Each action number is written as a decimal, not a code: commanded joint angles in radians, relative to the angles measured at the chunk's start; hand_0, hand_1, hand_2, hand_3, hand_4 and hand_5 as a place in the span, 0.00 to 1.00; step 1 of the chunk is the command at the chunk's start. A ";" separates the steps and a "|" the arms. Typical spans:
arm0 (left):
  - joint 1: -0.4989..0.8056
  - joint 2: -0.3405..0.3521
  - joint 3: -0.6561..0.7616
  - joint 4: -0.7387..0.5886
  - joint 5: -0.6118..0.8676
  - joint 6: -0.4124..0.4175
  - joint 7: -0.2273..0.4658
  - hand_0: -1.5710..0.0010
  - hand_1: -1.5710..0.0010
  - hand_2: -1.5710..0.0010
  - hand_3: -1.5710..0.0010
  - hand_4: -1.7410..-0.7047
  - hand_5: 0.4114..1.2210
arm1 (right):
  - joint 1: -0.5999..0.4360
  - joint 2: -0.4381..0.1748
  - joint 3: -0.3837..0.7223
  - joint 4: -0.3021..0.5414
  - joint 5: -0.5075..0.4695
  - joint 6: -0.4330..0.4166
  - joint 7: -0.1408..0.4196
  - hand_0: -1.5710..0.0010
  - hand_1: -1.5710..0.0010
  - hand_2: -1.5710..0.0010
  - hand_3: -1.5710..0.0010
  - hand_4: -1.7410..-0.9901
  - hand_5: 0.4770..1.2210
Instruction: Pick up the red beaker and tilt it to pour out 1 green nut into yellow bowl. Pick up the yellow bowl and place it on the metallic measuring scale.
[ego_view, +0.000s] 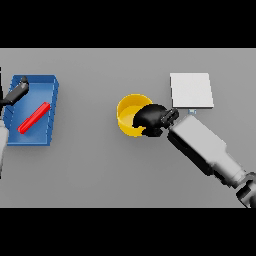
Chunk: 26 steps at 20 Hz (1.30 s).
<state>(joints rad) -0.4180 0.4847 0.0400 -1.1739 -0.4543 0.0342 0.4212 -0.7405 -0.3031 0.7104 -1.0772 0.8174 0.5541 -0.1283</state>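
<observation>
Gripping the yellow bowl (131, 114) by its right rim, the right robot hand (151, 120) has fingers curled over the wall; lift level, then carry right to the scale (191, 90) just beyond.

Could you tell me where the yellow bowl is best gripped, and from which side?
Grip the yellow bowl by its rim on its right side, coming from the right; it sits upright and open, and the right hand is already at that edge.
</observation>
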 joint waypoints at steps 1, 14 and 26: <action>-0.003 0.004 0.000 -0.009 0.002 -0.007 0.005 1.00 1.00 1.00 1.00 0.97 0.34 | 0.001 -0.009 0.001 0.003 -0.004 -0.009 -0.021 0.04 0.04 0.18 0.12 0.03 0.98; -0.017 0.008 0.004 0.003 0.007 -0.010 -0.014 1.00 1.00 1.00 1.00 0.97 0.35 | -0.027 -0.116 -0.121 -0.184 -0.066 0.064 0.060 0.00 0.00 0.09 0.19 0.00 1.00; -0.019 0.010 0.002 -0.014 0.001 -0.016 0.021 1.00 1.00 1.00 1.00 0.97 0.36 | -0.046 -0.258 -0.258 -0.056 -0.047 -0.055 0.019 0.00 0.00 0.03 0.24 0.00 1.00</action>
<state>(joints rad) -0.4369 0.4940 0.0423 -1.1879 -0.4529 0.0185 0.4430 -0.7859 -0.5609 0.4520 -1.1326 0.7714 0.4986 -0.1048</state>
